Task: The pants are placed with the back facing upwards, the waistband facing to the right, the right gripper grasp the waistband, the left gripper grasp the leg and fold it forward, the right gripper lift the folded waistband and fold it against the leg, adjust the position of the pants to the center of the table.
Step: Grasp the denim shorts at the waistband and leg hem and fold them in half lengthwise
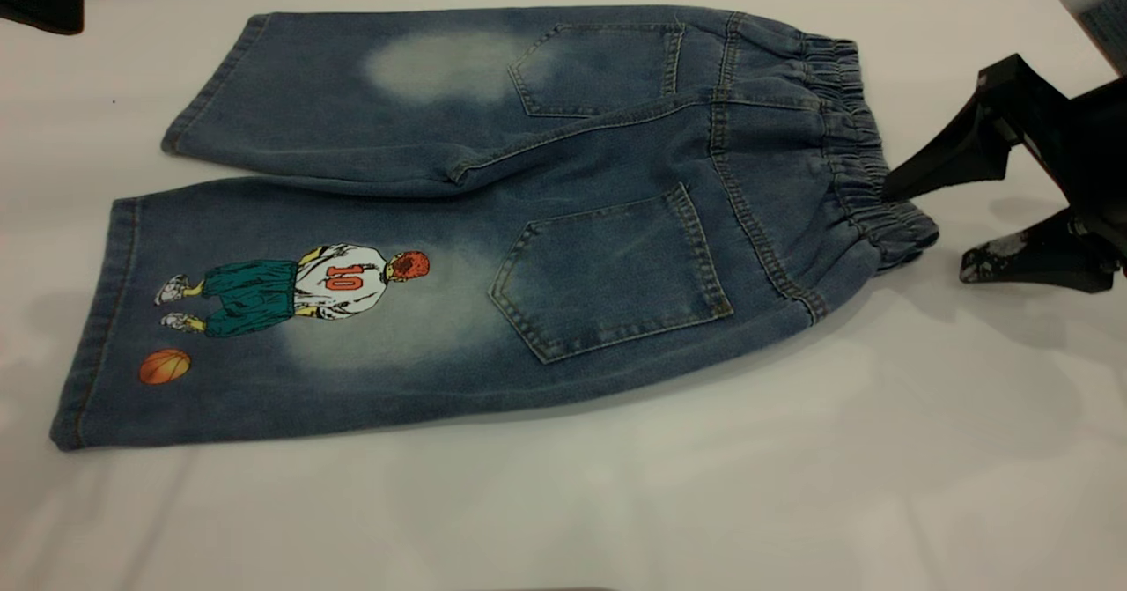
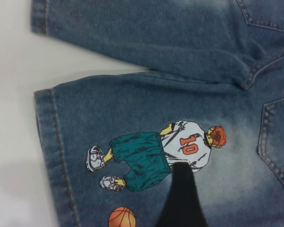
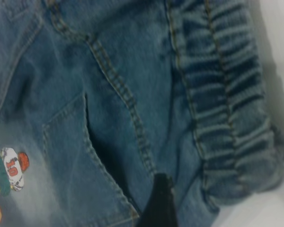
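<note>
I see the pants [image 2: 146, 42] lying flat on the white table [image 2: 9, 109], both legs spread, hems toward the bare table. The leg [image 2: 132, 109] carries the player print [image 2: 156, 153] in a white 10 shirt and green shorts, orange ball [image 2: 121, 217] beside his shoes. A dark finger of my left claw [image 2: 182, 201] overlaps the print's edge.

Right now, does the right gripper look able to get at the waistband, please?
Probably yes: the right gripper is open beside the waistband, one finger tip at the ruffles, with nothing between them on the table.
</note>
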